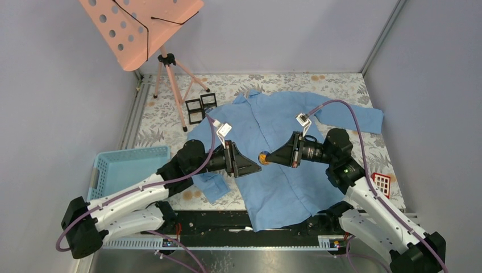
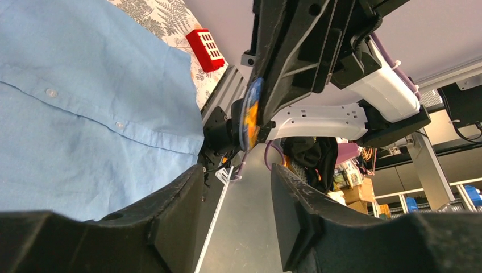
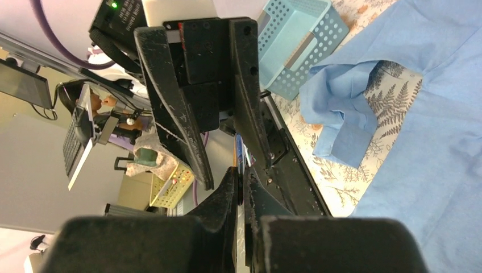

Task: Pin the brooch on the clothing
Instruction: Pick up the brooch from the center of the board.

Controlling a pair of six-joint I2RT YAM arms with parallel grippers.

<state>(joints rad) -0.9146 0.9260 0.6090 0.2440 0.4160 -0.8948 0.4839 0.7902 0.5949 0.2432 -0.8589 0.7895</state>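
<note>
The clothing point(image 1: 278, 125), a light blue button-up shirt, lies spread flat on the fern-print table. My right gripper point(image 1: 268, 157) hovers over its middle, shut on the brooch point(image 1: 263, 157), a small round orange-and-blue disc. In the left wrist view the brooch point(image 2: 252, 114) stands edge-on ahead of my left gripper point(image 2: 237, 170), whose fingers are apart with nothing between them. My left gripper point(image 1: 254, 165) faces the right one, tip to tip. In the right wrist view the brooch point(image 3: 239, 152) shows as a thin edge pinched at the fingertips of my right gripper point(image 3: 239, 170), beside the clothing point(image 3: 432, 170).
A light blue plastic basket point(image 1: 128, 168) sits at the near left. A pink perforated stand point(image 1: 139, 25) on a tripod rises at the back left, with black square frames point(image 1: 200, 108) by it. A small red grid piece point(image 1: 382, 183) lies near the right arm.
</note>
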